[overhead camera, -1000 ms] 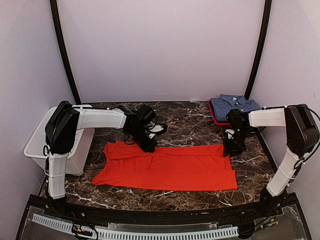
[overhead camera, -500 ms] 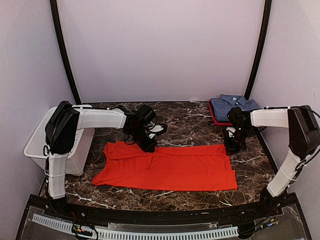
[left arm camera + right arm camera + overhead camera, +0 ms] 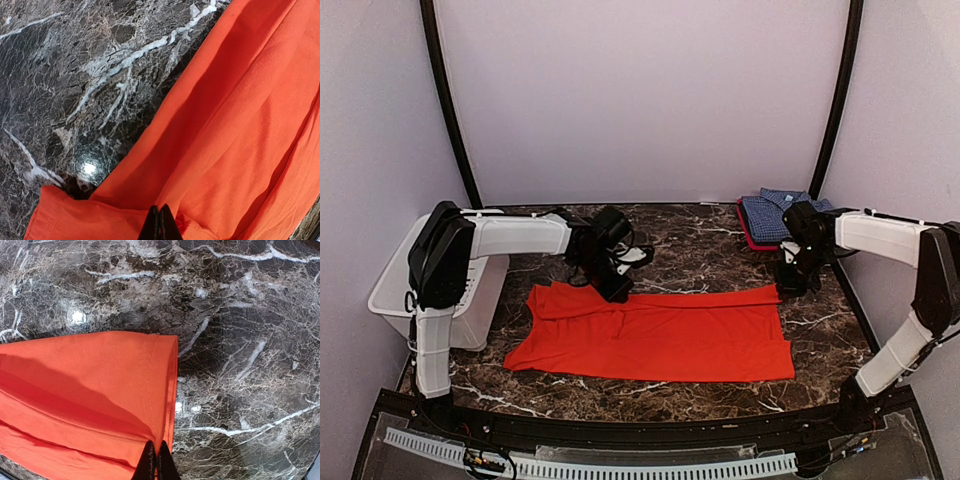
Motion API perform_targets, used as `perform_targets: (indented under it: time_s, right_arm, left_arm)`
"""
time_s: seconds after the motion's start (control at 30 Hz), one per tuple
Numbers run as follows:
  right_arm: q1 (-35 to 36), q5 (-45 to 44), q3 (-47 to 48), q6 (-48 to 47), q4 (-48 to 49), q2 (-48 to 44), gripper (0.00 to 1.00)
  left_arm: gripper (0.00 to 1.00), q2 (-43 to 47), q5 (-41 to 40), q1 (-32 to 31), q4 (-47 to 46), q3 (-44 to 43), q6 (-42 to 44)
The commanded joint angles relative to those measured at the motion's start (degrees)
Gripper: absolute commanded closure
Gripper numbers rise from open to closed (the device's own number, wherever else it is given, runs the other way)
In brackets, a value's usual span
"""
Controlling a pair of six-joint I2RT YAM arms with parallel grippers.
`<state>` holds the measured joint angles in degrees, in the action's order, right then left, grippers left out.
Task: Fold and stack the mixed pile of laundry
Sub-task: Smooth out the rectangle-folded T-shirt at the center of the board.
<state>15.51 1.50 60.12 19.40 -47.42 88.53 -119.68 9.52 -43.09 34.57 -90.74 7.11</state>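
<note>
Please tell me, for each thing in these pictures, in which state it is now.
orange shirt: spread flat on the table, far edge pinched at both ends.
checked shirt: folded, lying at the far right corner.
basket: upright at the left edge; inside mostly hidden.
left gripper: shut on the orange shirt.
right gripper: shut on the orange shirt's hem.

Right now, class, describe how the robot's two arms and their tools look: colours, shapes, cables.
The left arm and right arm have smooth white tube-like links joined by bulky black joints. Thin black cables loop beside the wrists. The left tool and right tool are slim, black and taper to points.
</note>
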Motion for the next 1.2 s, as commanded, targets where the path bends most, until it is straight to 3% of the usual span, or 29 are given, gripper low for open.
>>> perform_targets:
  time_s: [0.0, 0.3, 0.37, 0.47, 0.67, 0.8, 0.97, 1.17]
  right_arm:
    - [0.4, -1.3, -0.3, 2.1, -2.2, -1.3, 1.00]
    - [1.8, -4.9, -0.5, 3.7, -3.4, 1.0, 1.00]
    - [2.7, -5.1, -0.2, 4.1, -4.6, 1.8, 1.00]
    - [3.4, -4.7, 0.4, 4.2, -6.2, 1.8, 0.81]
    - [3.6, -3.6, 3.0, 3.0, -6.5, -1.9, 0.61]
    - [3.6, -2.7, 5.8, 0.8, -3.2, 0.3, 0.60]
    - [4.8, 6.0, 5.6, -0.7, 3.6, 7.9, 0.67]
    - [5.8, 6.4, 5.6, -0.9, 8.6, 16.0, 0.69]
  left_arm:
    - [1.00, 5.2, -0.4, -0.7, 3.7, -1.3, 0.7]
    - [1.00, 5.4, 1.3, -2.7, 3.4, 1.6, 2.4]
    - [0.93, 5.3, 1.8, -2.7, 3.9, 2.1, 2.3]
    - [0.81, 5.6, 2.8, -2.7, 5.0, 2.8, 2.1]
    - [0.75, 9.6, 6.8, -1.2, 0.6, 6.1, -2.1]
    - [0.72, 12.2, 6.9, 1.2, -3.4, 8.6, -6.4]
    - [0.72, 12.5, 4.3, 3.9, -6.6, 12.6, -12.4]
    - [0.72, 11.6, 2.3, 5.6, -9.2, 17.9, -17.8]
